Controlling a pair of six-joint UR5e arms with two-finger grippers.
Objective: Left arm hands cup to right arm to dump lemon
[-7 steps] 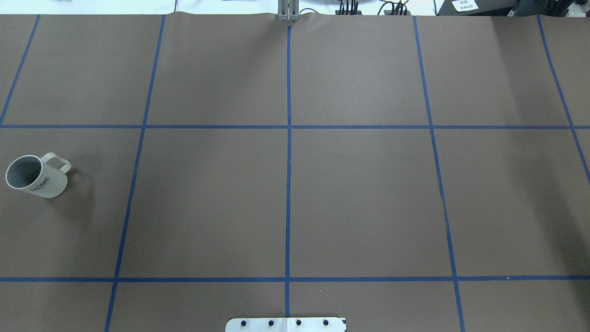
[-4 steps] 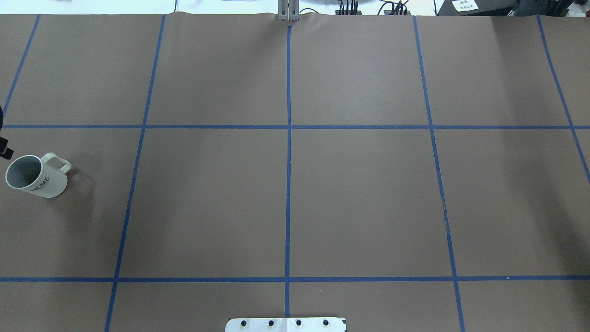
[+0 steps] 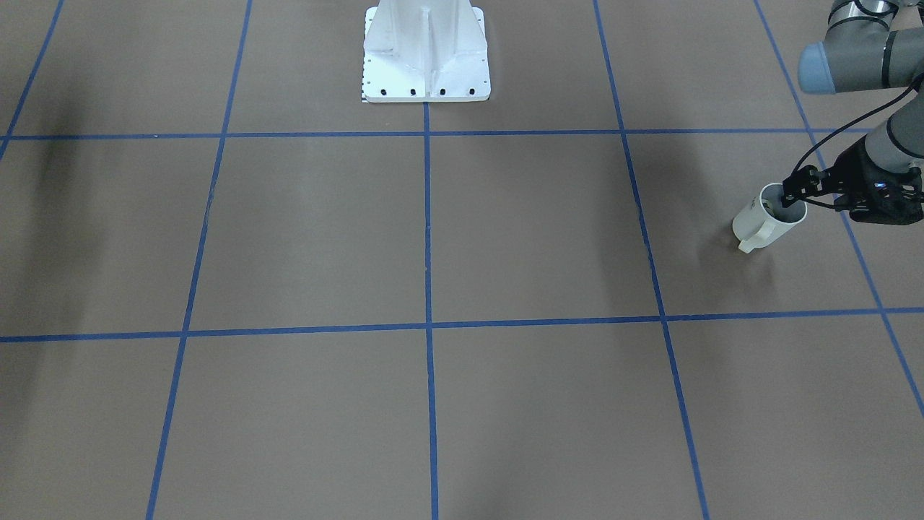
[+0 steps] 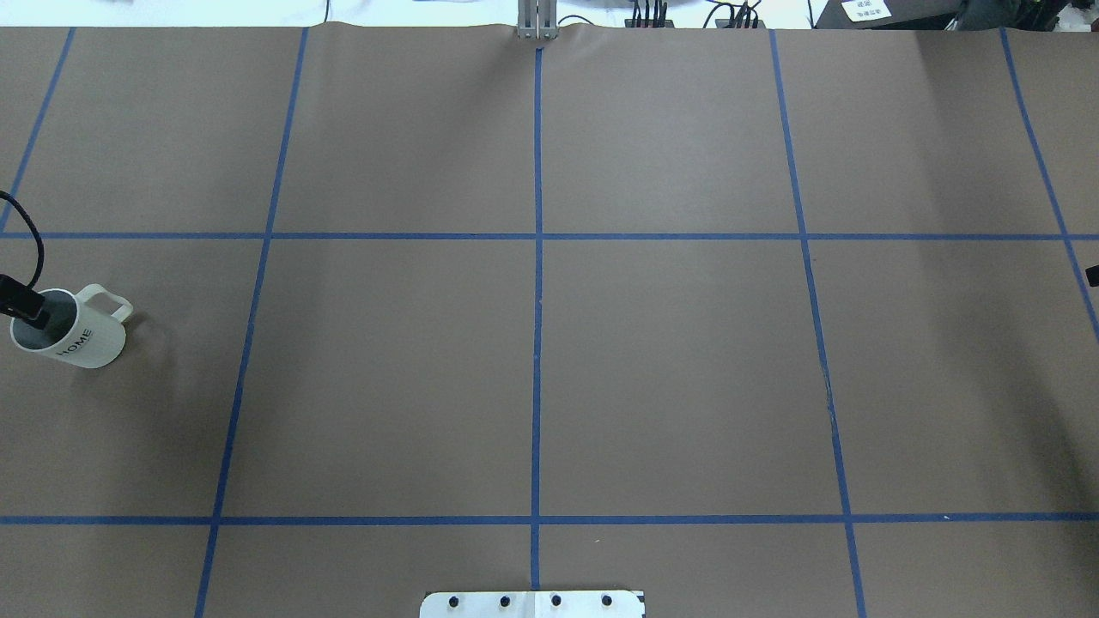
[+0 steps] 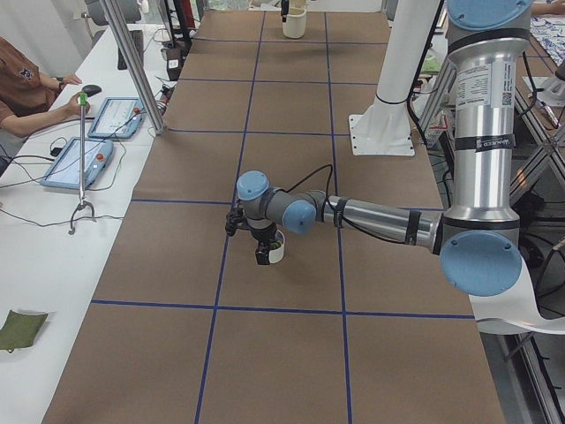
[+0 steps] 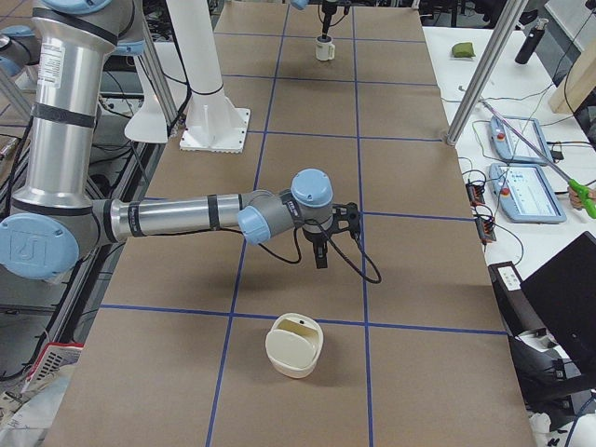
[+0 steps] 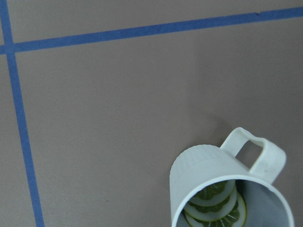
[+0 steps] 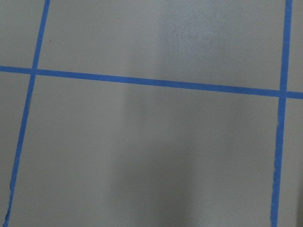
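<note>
Brown gridded table (image 4: 670, 360): cup (image 4: 86, 339) is stood upright at the 9 o'clock edge, lemon (image 7: 215, 208) slices seen inside. Left gripper (image 3: 792, 198) is placed at its rim; jaw closure cannot be told, right gripper (image 6: 319, 256) likewise. If only the thin rim is pinched, the cup could be tipped and the lemon spilled early.
</note>
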